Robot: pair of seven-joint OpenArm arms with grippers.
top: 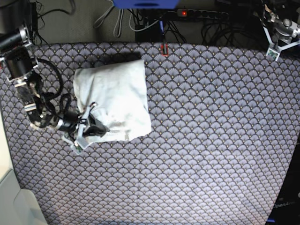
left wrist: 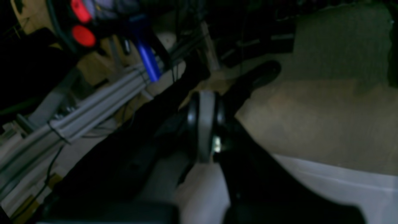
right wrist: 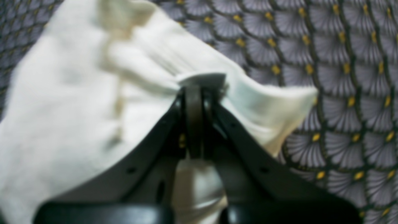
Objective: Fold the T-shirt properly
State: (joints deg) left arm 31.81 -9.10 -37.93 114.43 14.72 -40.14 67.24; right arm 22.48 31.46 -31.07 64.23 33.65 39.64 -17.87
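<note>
The right gripper [right wrist: 201, 81] is over the T-shirt [top: 115, 96], its fingers shut with no cloth between them, at the shirt's near-left corner in the base view. Right wrist view: white fabric bunches up below the fingertips [right wrist: 194, 93], creased on the left side, one flap sticking out to the right over the patterned tablecloth [right wrist: 342, 62]. View is blurry, so fine detail of the cloth is hard to read.

T-shirt sits on the far-left part of the table, already folded down to a rough rectangle, far edge near the table's far edge. Near-left corner is a little rumpled under the gripper; the rest lies flat. Tablecloth is grey-purple with a fan-scale pattern and small yellow dots.

Right arm [top: 28, 89] comes in from the left edge of the base view, black cabling looped along it.

Left gripper [left wrist: 203, 99] is parked off the table at the far-right corner in the base view, well apart from the shirt. Left wrist view is dark and blurred: fingers closed together, nothing between them. Behind them: floor, grey metal rail [left wrist: 77, 109], a blue cylindrical part [left wrist: 147, 60], two red round items [left wrist: 82, 25] at far left. A power strip [top: 201, 14] with a red light lies beyond the table's far edge.
</note>
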